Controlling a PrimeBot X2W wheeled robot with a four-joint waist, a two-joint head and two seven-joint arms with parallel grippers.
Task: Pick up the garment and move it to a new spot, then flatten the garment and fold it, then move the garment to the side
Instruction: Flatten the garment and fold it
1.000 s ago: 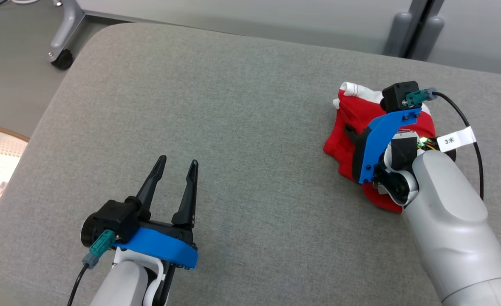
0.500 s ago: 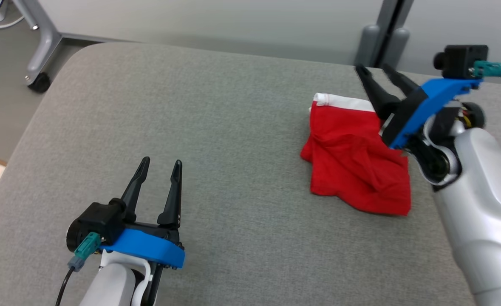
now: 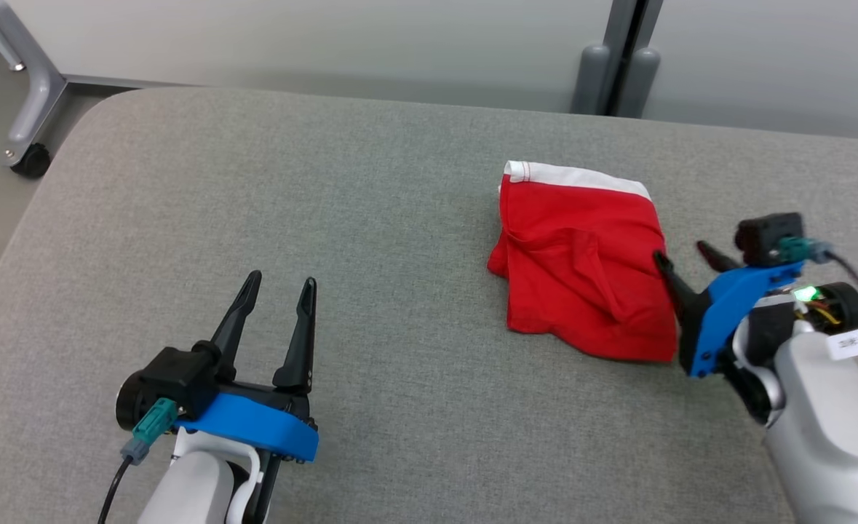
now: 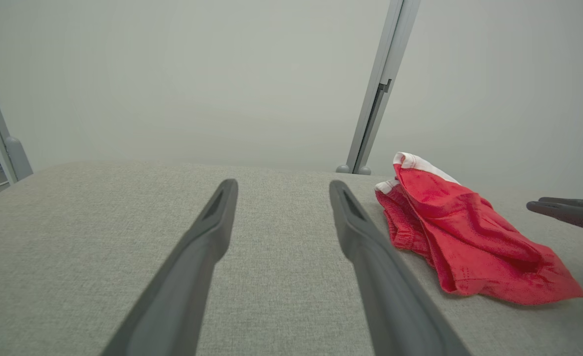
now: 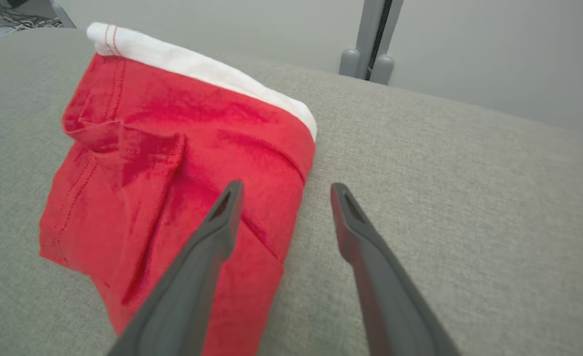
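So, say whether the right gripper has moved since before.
Yes. The right gripper shifted to the right edge of the garment.

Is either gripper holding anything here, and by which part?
Nothing is held. Left gripper and right gripper both have open jaws; the red garment lies loose on the grey table top.

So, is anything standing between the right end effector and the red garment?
Nothing visible does. The right end effector, open, hangs at the right edge of the red garment, with bare grey table top around them.
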